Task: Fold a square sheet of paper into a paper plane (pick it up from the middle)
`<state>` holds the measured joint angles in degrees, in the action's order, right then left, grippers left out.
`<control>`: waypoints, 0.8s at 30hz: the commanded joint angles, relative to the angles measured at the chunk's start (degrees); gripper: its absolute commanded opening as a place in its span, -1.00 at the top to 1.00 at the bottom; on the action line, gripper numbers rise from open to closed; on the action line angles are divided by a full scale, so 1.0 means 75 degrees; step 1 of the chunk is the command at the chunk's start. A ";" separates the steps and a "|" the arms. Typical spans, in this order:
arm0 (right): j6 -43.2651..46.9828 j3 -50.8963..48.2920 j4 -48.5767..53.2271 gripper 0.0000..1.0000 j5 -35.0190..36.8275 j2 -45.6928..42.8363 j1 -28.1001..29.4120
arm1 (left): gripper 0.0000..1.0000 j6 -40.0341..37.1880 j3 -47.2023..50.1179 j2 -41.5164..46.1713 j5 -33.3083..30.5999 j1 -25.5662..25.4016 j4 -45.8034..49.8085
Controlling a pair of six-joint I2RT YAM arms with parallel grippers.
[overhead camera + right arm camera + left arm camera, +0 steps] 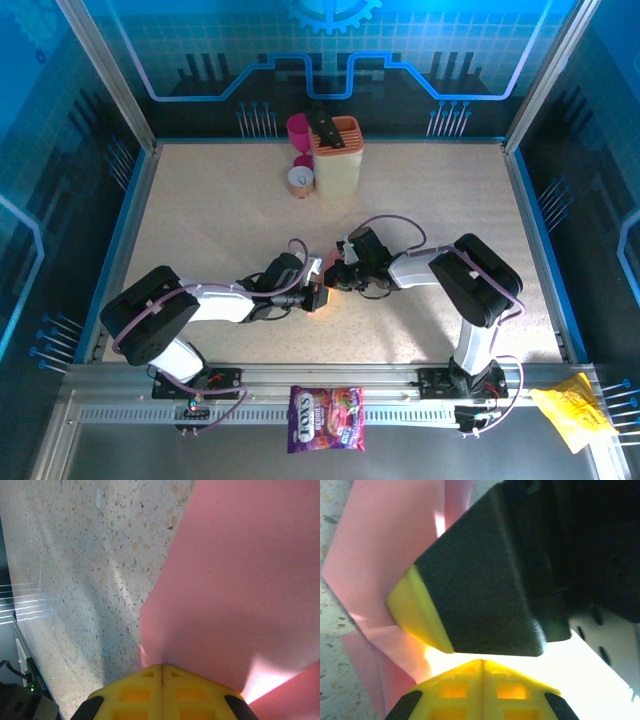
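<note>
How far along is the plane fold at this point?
Done: the pink sheet already carries creases, with overlapping layers showing in the left wrist view. In hand: the right fingers are shut on its edge, and the left fingers are shut beside it, though I cannot tell whether they grip it. Left: there is no pointed dart with wings yet, so most folds are not yet done.

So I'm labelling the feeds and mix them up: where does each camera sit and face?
Top external: above and behind the robot, looking down on the table; both arms, left hand and right hand meeting mid-table.
Left wrist: on the left arm, looking along its shut fingers at the pink paper; the right hand's finger crosses it.
Right wrist: looking down past its own shut fingers at pink paper and table.
Both wrist views share the pink paper.
</note>
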<state>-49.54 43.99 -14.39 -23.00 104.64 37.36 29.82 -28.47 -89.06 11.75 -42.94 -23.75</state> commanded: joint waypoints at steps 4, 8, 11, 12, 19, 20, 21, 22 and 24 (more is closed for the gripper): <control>-0.0004 -0.0326 0.1151 1.00 0.0840 0.0802 0.0034 | 1.00 -0.0218 0.0140 -0.0183 -0.0359 -0.0041 0.0132; -0.0033 -0.0334 0.1182 1.00 0.0852 0.0843 0.0034 | 1.00 -0.0276 0.0234 -0.0198 -0.0433 -0.0041 0.0229; -0.0059 -0.0319 0.1261 1.00 0.0853 0.0893 0.0034 | 1.00 -0.0316 0.0279 -0.0210 -0.0433 -0.0045 0.0369; -0.0069 -0.0311 0.1274 1.00 0.0863 0.0905 0.0034 | 1.00 -0.0320 0.0303 -0.0218 -0.0418 -0.0051 0.0417; -0.0130 -0.0299 0.1332 1.00 0.0888 0.0907 0.0034 | 1.00 -0.0261 0.0434 -0.0173 -0.0488 -0.0163 0.0778; -0.0137 -0.0289 0.1356 1.00 0.0893 0.0897 0.0040 | 1.00 -0.0249 0.0450 -0.0155 -0.0498 -0.0214 0.0858; -0.0138 -0.0290 0.1362 1.00 0.0888 0.0896 0.0034 | 1.00 -0.0237 0.0490 -0.0124 -0.0545 -0.0292 0.0965; -0.0142 -0.0291 0.1380 1.00 0.0893 0.0878 0.0034 | 1.00 -0.0216 0.0519 -0.0098 -0.0626 -0.0369 0.1101; -0.0146 -0.0290 0.1403 1.00 0.0910 0.0861 0.0040 | 1.00 -0.0132 0.0654 -0.0071 -0.0720 -0.0524 0.1289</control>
<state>-50.61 44.29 -13.85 -23.18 105.08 37.28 29.43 -26.70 -89.67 6.72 -44.84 -22.65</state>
